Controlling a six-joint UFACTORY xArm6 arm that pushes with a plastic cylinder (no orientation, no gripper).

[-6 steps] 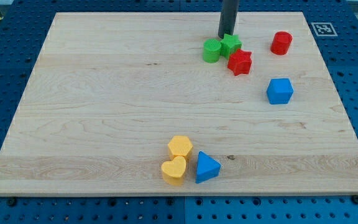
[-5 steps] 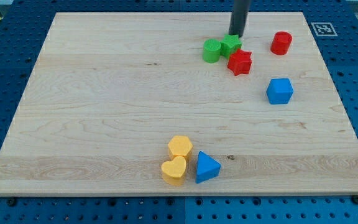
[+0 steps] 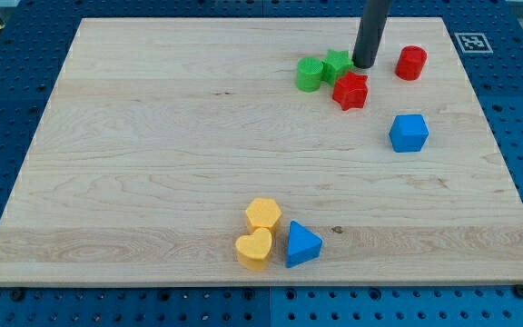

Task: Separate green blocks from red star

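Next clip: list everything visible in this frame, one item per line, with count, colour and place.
green cylinder: 1, green, upper middle, touching the green star
green star: 1, green, between the green cylinder and the red star
red star: 1, red, just below-right of the green star
red cylinder: 1, red, upper right
blue block: 1, blue, right side
yellow hexagon: 1, yellow, lower middle
yellow heart: 1, yellow, below the hexagon
blue triangle: 1, blue, right of the heart
wooden board: 1, light wood
my tip: 1, dark, right of the green star, above the red star

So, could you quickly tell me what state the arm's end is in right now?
No gripper: my tip holds nothing. It sits just to the view's right of the green star, above the red star.
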